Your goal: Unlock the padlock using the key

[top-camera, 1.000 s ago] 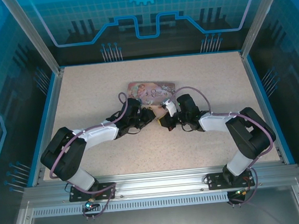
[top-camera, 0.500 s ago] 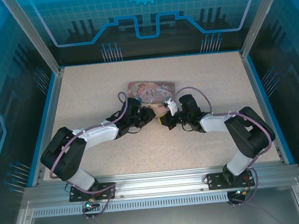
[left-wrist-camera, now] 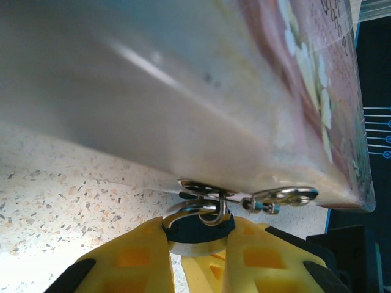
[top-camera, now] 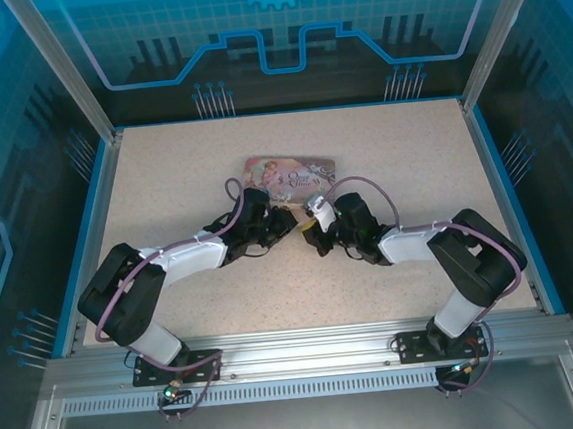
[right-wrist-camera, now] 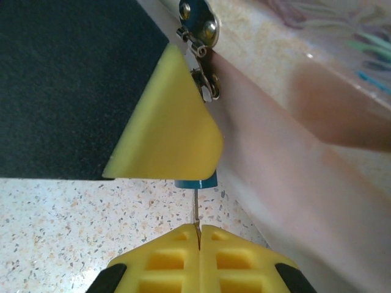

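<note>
Left tool clamps the padlock, which hangs by its shackle from the hasp on the near side of the tin, at the middle of the desk. Right tool is pinched fully onto the key, whose tip meets the padlock body.

The pink tin is smooth, glossy printed metal, and its hasp is bright polished metal. The padlock has a smooth blue body and a shiny metal shackle. The key is thin, dull metal. The left gripper and the right gripper have matt yellow plastic fingers. The table is speckled and matt.
</note>
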Available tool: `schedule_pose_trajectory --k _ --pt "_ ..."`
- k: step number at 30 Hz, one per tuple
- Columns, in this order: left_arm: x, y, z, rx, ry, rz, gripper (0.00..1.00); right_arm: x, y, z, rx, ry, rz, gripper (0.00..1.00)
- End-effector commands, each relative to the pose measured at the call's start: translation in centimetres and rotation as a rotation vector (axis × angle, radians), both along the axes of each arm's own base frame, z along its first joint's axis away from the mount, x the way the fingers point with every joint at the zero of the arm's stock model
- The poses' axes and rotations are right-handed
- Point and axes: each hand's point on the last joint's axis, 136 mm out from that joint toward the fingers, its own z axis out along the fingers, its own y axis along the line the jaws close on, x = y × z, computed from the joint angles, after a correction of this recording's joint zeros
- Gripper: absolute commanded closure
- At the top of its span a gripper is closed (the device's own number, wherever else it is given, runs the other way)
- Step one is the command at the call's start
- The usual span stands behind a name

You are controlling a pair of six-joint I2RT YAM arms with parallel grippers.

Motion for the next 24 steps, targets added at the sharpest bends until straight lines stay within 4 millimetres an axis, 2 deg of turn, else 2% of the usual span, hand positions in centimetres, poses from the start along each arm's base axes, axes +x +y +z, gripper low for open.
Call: schedule_pose_trajectory --k 1,10,15,24 --pt "-1.2 -1.9 2.7 -0.082 0.001 -0.060 0.95 2.0 0.0 3.5 0.015 -0.179 -0.070 1.00" --pt "-1.2 -1.8 1.9 -0.073 0.023 -0.051 0.96 1.6 -0.5 4.7 0.022 -0.225 -0.094 1.00" --pt "-1.3 -1.9 1.8 -0.071 0.027 -0.052 0.96 1.4 -0.4 4.6 0.017 -0.230 -0.093 1.00" --pt "-1.3 -2.0 1.4 -0.072 0.033 -0.056 0.96 0.8 0.2 7.6 0.168 -0.222 -0.043 1.00"
